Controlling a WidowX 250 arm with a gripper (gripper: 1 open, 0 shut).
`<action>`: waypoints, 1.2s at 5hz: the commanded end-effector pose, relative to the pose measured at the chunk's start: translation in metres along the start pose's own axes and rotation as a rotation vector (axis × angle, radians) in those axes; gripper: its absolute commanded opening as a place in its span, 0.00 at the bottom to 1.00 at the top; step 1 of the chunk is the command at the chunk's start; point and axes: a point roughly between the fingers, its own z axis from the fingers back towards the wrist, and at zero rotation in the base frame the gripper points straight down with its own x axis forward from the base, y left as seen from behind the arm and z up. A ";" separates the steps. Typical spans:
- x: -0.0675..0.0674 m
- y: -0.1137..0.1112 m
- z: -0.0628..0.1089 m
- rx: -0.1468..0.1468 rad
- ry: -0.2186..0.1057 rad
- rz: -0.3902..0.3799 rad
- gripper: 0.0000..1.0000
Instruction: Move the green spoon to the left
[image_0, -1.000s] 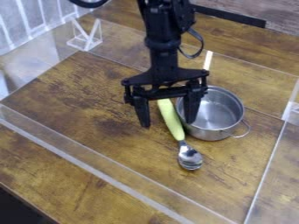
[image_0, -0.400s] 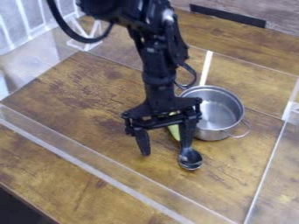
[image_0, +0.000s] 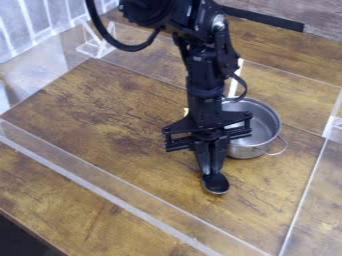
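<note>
You have no text, label, brand, number or sign that can be read here.

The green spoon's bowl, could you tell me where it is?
The spoon's bowl is right of centre, just below the gripper.
</note>
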 end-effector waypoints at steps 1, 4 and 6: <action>0.009 -0.011 0.008 -0.016 -0.044 -0.005 0.00; 0.015 0.011 0.019 0.022 -0.066 -0.028 0.00; 0.036 0.026 0.051 0.031 -0.082 -0.068 0.00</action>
